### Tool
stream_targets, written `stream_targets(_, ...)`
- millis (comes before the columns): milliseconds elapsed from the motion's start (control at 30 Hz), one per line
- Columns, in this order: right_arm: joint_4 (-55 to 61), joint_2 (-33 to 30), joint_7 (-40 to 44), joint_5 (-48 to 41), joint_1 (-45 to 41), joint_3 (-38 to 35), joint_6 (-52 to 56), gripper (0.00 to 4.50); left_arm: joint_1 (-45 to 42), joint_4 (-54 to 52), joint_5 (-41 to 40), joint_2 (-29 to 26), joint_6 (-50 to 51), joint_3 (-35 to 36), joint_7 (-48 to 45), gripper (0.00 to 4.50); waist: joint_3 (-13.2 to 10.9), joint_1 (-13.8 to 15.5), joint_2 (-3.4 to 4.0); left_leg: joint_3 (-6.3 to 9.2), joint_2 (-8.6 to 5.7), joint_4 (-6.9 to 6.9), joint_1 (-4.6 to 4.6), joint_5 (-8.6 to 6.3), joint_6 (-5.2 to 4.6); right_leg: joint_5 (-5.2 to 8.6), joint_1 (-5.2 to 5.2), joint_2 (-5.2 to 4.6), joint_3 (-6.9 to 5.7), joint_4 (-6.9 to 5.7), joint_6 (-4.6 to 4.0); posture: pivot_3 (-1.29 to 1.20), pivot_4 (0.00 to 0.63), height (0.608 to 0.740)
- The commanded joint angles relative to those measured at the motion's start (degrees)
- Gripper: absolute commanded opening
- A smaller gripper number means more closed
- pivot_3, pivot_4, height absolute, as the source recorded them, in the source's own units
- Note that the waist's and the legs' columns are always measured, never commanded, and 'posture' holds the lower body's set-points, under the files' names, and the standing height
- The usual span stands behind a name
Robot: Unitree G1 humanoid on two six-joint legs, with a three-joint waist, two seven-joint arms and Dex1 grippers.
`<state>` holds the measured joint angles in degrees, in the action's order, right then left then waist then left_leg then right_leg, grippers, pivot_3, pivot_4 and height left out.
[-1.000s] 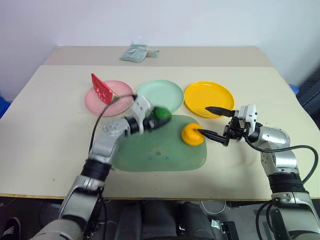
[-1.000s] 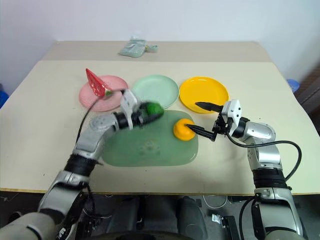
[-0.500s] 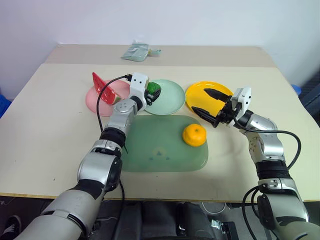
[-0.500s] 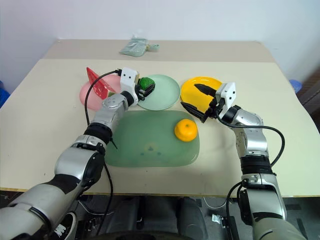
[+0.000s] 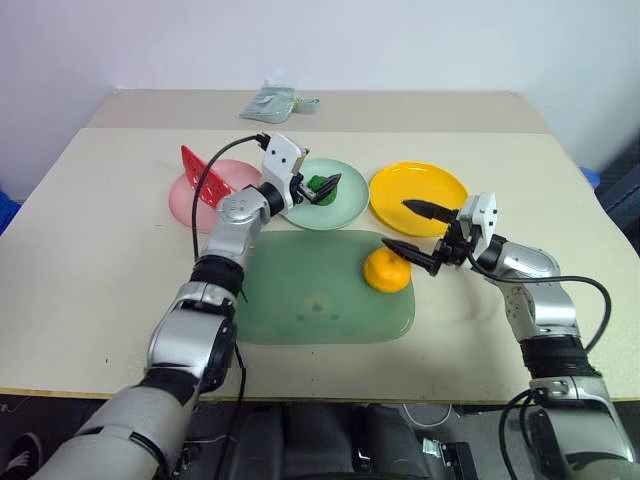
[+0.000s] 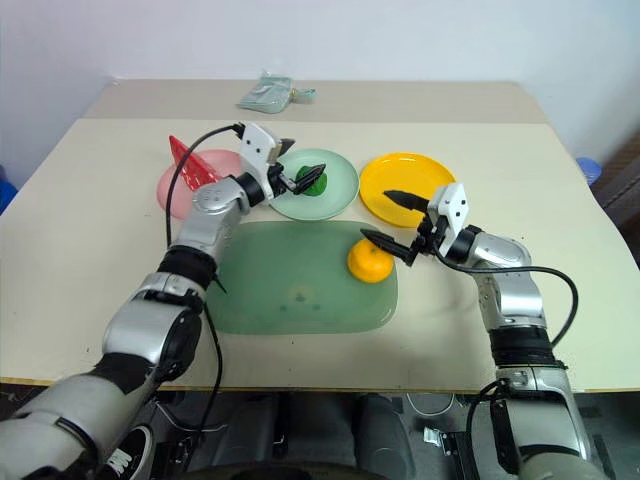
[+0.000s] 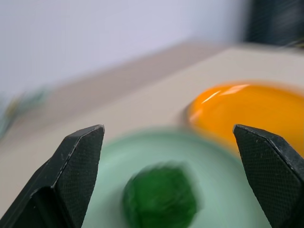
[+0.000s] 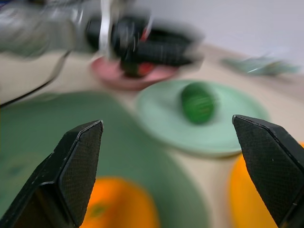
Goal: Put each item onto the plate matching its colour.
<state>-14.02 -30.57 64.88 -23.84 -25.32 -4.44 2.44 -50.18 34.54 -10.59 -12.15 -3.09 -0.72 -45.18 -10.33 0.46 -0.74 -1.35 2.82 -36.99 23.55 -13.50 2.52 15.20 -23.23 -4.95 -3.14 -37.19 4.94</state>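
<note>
Table [image 5: 100, 250]: you face a pale beige table, with everything set out across its middle and far side.
Watermelon wedge [image 5: 199, 177]: farthest to your left, a red wedge stands upright on the pink plate [image 5: 190, 205], at that plate's left part.
Left gripper [image 5: 312, 185]: your left arm reaches forward over the pink plate's right edge; its two black fingers stand apart above the mint green plate [image 5: 345, 205], holding nothing.
Green vegetable [image 6: 310, 182]: the small dark-green piece lies on the mint green plate, just under the spread fingers of the left gripper. In the left wrist view it sits free between the two fingertips, not pinched.
Teal cloth [image 5: 272, 103]: a folded cloth lies at the far edge of the table, well apart from the plates.
Green mat [image 5: 300, 300]: a large rounded mat lies in front of the three plates, nearer to you.
Orange fruit [image 5: 384, 270]: the round fruit rests on the mat's right part, near its far corner, not on any plate.
Yellow-orange plate [image 5: 415, 190]: it sits to the right of the mint plate, with nothing on it.
Right gripper [image 5: 410, 226]: your right arm comes in from the right, fingers wide apart and empty; one fingertip hangs over the yellow-orange plate's near edge, the other just beside the orange fruit.
</note>
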Motion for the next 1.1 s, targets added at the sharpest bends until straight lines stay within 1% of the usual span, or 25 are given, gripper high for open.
stream_targets(33, 3.12, -1.74, 1.55, -0.37, -0.15, 0.34, 1.21, 4.5, 7.89, -20.15, -8.13, -5.1, 11.98, -1.49, -9.54, 4.44, 0.0, -0.33, 0.02, 0.0, 0.01, 0.01, -0.02, -0.01, -0.02, 0.0, 0.0, 0.0, 0.01, -0.02, -0.01, 0.0, 0.15, 0.74)
stream_targets(100, 2.56, -2.78, 2.34, 1.84, 0.13, 1.95, 0.92, 4.5, 13.86, -29.34, -13.31, -10.87, 19.06, -0.75, -15.2, 4.44, -0.01, -0.96, 0.02, 0.01, 0.05, 0.0, -0.07, -0.04, -0.08, -0.03, 0.0, 0.04, 0.01, -0.08, -0.05, 0.0, 0.15, 0.74)
stream_targets(133, 1.76, -3.34, 2.72, 3.4, 0.45, 3.09, 0.31, 4.5, 16.61, -32.51, -16.03, -14.38, 23.86, -0.32, -17.81, 4.44, -0.01, -1.16, 0.04, 0.03, 0.07, 0.01, -0.09, -0.04, -0.08, -0.03, 0.01, 0.05, 0.02, -0.1, -0.06, 0.0, 0.15, 0.74)
stream_targets(167, 0.56, -3.64, 2.64, 5.13, 0.66, 3.98, -1.2, 4.5, 19.01, -34.64, -17.28, -17.06, 25.69, 0.18, -19.5, 4.44, -0.01, -1.25, 0.04, 0.04, 0.09, 0.01, -0.1, -0.04, -0.08, -0.02, 0.01, 0.08, 0.02, -0.11, -0.07, 0.0, 0.15, 0.74)
stream_targets(233, -0.87, -3.37, 2.62, 5.78, 0.79, 4.29, -2.19, 4.5, 22.84, -37.5, -18.4, -21.3, 26.87, 1.13, -21.39, 4.44, -0.02, -1.24, 0.05, 0.05, 0.11, 0.01, -0.12, -0.05, -0.09, -0.01, 0.01, 0.1, 0.04, -0.1, -0.08, 0.0, 0.15, 0.74)
stream_targets(333, -2.37, -2.77, 1.85, 6.49, 0.28, 4.52, -2.81, 4.5, 27.08, -40.64, -20.74, -25.42, 28.92, 3.51, -22.77, 4.44, -0.03, -0.74, 0.03, 0.05, 0.1, -0.02, -0.1, -0.05, -0.1, -0.01, 0.04, 0.08, 0.03, -0.05, -0.08, 0.0, 0.15, 0.74)
stream_targets(367, -3.42, -2.64, 1.04, 7.54, -0.12, 4.85, -3.37, 4.5, 28.72, -41.97, -20.94, -26.19, 27.57, 4.52, -23.33, 4.44, -0.03, -0.82, 0.03, 0.05, 0.1, -0.03, -0.09, -0.05, -0.09, -0.01, 0.06, 0.08, 0.03, -0.02, -0.08, 0.0, 0.15, 0.74)
stream_targets(467, -5.8, -2.49, -0.07, 9.17, -0.9, 5.3, -4.62, 4.5, 32.16, -44.86, -20.44, -26.66, 22.6, 6.32, -23.75, 4.44, -0.04, -0.77, 0.04, 0.03, 0.08, -0.02, -0.07, -0.06, -0.1, -0.01, 0.05, 0.05, 0.06, 0.04, -0.08, 0.0, 0.15, 0.74)
stream_targets(533, -5.85, -2.52, 1.63, 7.59, -1.06, 5.1, -3.19, 4.5, 33.91, -45.57, -21.84, -27.04, 23.81, 7.51, -23.42, 4.44, -0.04, -0.81, 0.04, 0.03, 0.09, -0.02, -0.07, -0.06, -0.1, -0.01, 0.05, 0.06, 0.05, 0.03, -0.08, 0.0, 0.15, 0.74)
stream_targets(633, -6.9, -2.73, 2.51, 7.94, -1.65, 5.42, -2.9, 4.5, 36.74, -46.16, -21.39, -27.63, 22.27, 8.33, -23.39, 4.44, -0.03, -1.06, 0.05, 0.03, 0.09, -0.02, -0.07, -0.06, -0.1, -0.01, 0.04, 0.06, 0.06, 0.02, -0.08, 0.0, 0.15, 0.74)
stream_targets(767, -7.99, -2.46, 3.16, 8.09, -2.07, 5.47, -2.77, 4.5, 37.5, -46.14, -21.21, -27.55, 21.67, 8.64, -22.16, 4.44, -0.03, -0.99, 0.05, 0.03, 0.1, 0.0, -0.07, -0.06, -0.12, -0.01, 0.03, 0.07, 0.05, 0.02, -0.09, 0.0, 0.15, 0.74)
stream_targets(800, -8.23, -2.34, 2.99, 7.98, -2.17, 5.4, -2.16, 3.95, 37.51, -46.07, -21.49, -27.57, 21.8, 8.72, -22.0, 4.5, -0.03, -0.98, 0.05, 0.03, 0.1, -0.01, -0.07, -0.06, -0.12, -0.01, 0.04, 0.07, 0.05, 0.03, -0.08, 0.0, 0.15, 0.74)
stream_targets(867, -8.27, -2.14, 2.75, 7.92, -2.28, 5.28, -2.28, 3.38, 37.17, -45.9, -22.65, -27.26, 22.67, 9.29, -21.08, 4.5, -0.03, -1.04, 0.05, 0.03, 0.1, -0.01, -0.07, -0.06, -0.12, -0.01, 0.04, 0.07, 0.06, 0.02, -0.08, 0.0, 0.15, 0.74)
stream_targets(900, -8.07, -1.87, 2.5, 7.38, -2.52, 4.9, -1.91, 3.17, 36.86, -45.65, -23.09, -27.14, 23.16, 9.48, -20.61, 4.5, -0.03, -1.04, 0.05, 0.03, 0.1, -0.01, -0.07, -0.07, -0.12, -0.01, 0.04, 0.07, 0.06, 0.02, -0.08, 0.0, 0.15, 0.74)
stream_targets(1033, -10.03, 0.45, -2.44, 5.23, -6.27, 1.27, -2.45, 3.13, 34.78, -43.85, -23.1, -26.07, 23.36, 9.54, -17.93, 4.5, -0.04, -1.07, 0.05, 0.04, 0.1, -0.01, -0.07, -0.06, -0.12, -0.01, 0.04, 0.07, 0.05, 0.01, -0.08, 0.0, 0.15, 0.74)
stream_targets(1100, -12.53, 1.53, -6.05, 5.6, -8.86, -0.44, -4.16, 3.13, 33.3, -43.05, -22.31, -24.72, 22.67, 9.37, -15.72, 4.5, -0.08, -1.09, 0.12, 0.03, 0.1, -0.02, -0.07, -0.06, -0.12, -0.01, 0.03, 0.07, 0.06, 0.0, -0.08, 0.0, 0.15, 0.74)
